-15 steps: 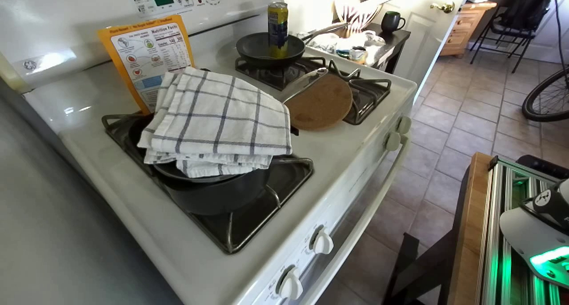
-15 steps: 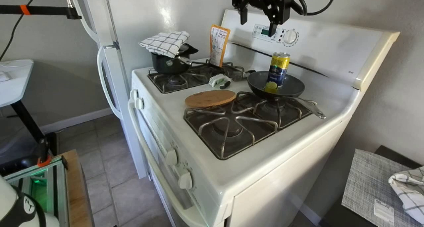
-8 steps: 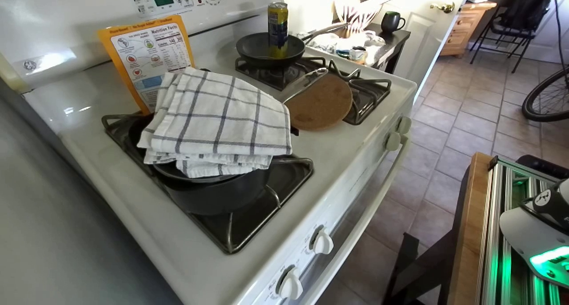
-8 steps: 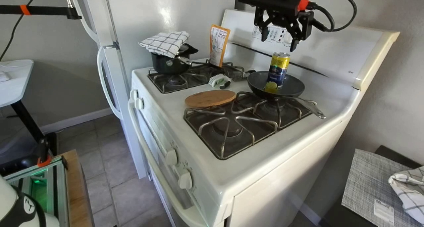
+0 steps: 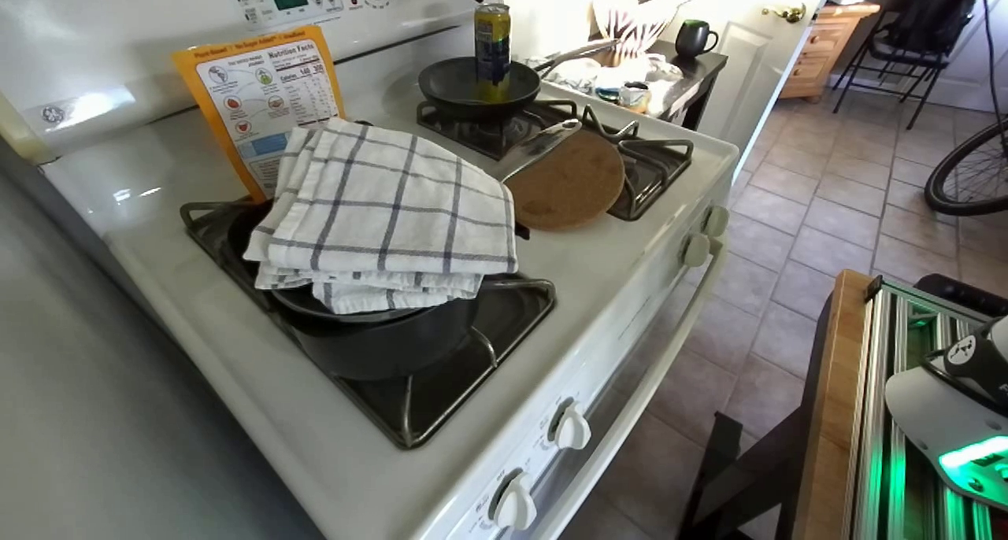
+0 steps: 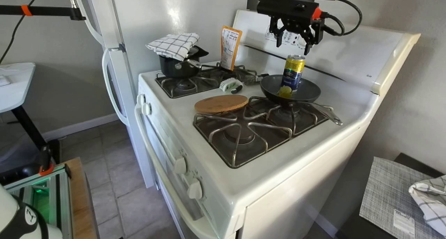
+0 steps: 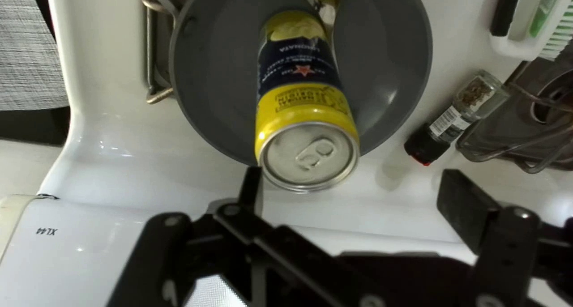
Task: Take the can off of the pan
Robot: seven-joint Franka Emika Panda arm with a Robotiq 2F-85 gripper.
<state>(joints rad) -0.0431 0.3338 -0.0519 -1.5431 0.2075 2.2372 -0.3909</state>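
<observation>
A checked towel (image 6: 175,45) lies on the black pot (image 6: 172,67) at left in an exterior view, then come the round brown board (image 6: 221,104), the orange-edged pouch (image 6: 230,50), the brush (image 6: 230,85) and a glass jar (image 6: 250,79) near the pan (image 6: 310,89), with the grey mat (image 6: 379,188) farther right. The can (image 6: 292,74) stands upright in the pan, and the pincer (image 6: 293,48), its fingers spread wide, hangs higher than the can and near its top. Compared with a second earlier, the pincer has come down and rightward in that view, while can and pan stay put
</observation>
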